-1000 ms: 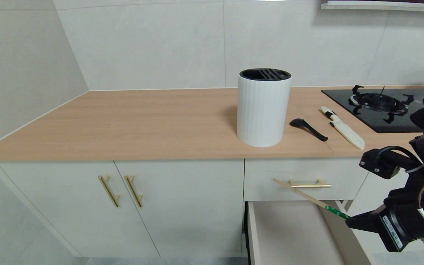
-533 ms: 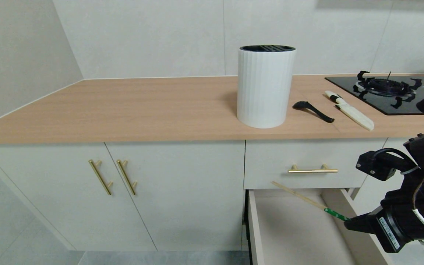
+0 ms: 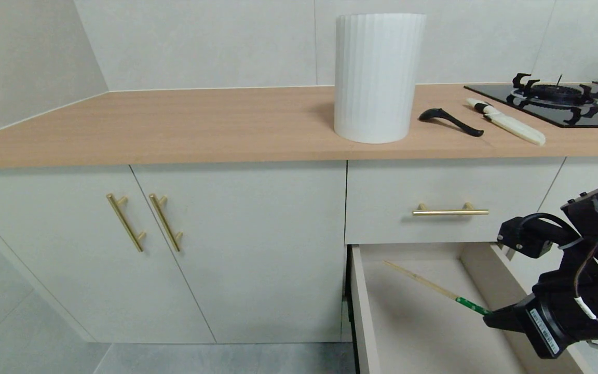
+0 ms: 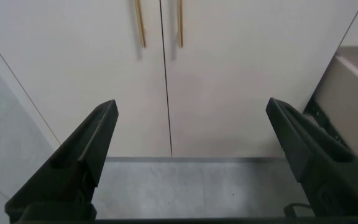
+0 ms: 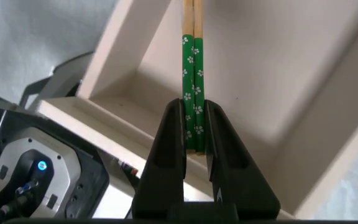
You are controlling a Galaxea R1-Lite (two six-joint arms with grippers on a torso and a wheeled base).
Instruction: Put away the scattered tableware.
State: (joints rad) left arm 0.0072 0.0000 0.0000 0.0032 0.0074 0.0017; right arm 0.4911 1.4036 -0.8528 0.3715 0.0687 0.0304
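Black gas hob [image 3: 563, 108] inset in wooden countertop [image 3: 200, 122]

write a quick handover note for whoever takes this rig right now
Right pincer: shut on the pair of chopsticks, holding them by their green ends, slanted over the open drawer.
Left pincer: open, empty, low in front of the cabinet doors.
On the countertop: black spoon and knife, lying beside the white ribbed holder.
Done: drawer open, chopsticks picked up.
Left: release the chopsticks into the drawer, then put away the spoon and the knife.
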